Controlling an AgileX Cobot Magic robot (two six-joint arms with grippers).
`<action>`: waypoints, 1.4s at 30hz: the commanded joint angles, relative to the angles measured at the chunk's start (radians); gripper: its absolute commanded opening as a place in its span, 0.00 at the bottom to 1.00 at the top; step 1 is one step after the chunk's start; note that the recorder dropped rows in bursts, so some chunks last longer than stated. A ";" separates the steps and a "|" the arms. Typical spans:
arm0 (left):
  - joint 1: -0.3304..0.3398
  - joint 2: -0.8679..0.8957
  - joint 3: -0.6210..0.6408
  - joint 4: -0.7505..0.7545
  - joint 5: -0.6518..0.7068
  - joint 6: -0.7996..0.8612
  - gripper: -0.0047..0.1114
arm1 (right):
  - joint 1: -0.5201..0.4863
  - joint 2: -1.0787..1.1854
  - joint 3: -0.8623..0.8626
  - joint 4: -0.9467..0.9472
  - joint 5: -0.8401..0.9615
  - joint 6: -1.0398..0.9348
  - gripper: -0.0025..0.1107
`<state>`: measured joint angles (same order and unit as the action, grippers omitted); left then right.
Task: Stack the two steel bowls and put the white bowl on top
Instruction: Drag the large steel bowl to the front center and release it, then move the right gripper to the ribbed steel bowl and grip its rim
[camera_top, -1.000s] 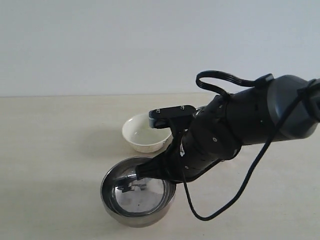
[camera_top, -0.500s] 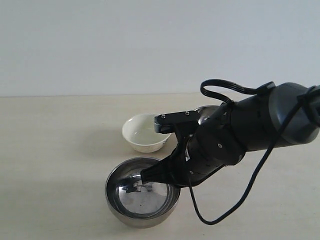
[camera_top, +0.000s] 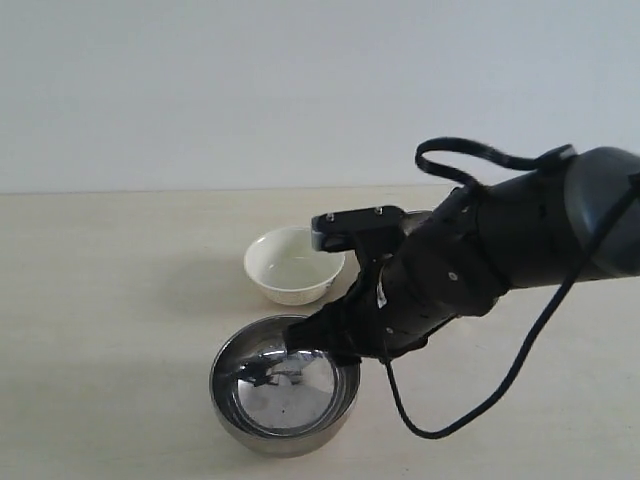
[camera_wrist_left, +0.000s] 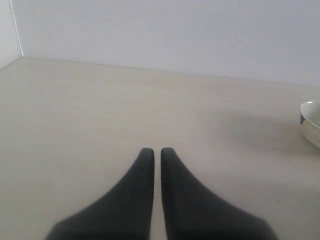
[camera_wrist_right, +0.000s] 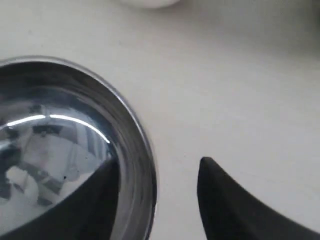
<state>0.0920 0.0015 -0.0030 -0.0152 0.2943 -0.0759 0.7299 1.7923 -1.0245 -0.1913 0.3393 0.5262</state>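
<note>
No stack seen yet; right gripper (camera_wrist_right: 159, 162) sat spread astride far-right rim of near steel bowl (camera_top: 285, 390), unclamped; white bowl (camera_top: 293, 265) stood alone farther back; left gripper (camera_wrist_left: 154, 152) closed, empty.

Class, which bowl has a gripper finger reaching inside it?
The steel bowl at the front of the exterior view: the right gripper straddles its rim, one finger inside, one outside. The white bowl behind it stands untouched.
</note>
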 joint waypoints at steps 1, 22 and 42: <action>0.003 -0.001 0.003 0.002 -0.001 -0.007 0.08 | -0.037 -0.112 0.004 -0.055 0.037 0.023 0.40; 0.003 -0.001 0.003 0.002 -0.001 -0.007 0.08 | -0.374 -0.115 -0.183 -0.106 0.245 -0.083 0.40; 0.003 -0.001 0.003 0.002 -0.001 -0.007 0.08 | -0.453 0.273 -0.384 -0.103 0.178 -0.091 0.40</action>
<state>0.0920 0.0015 -0.0030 -0.0152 0.2943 -0.0759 0.2901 2.0369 -1.4024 -0.2924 0.5432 0.4449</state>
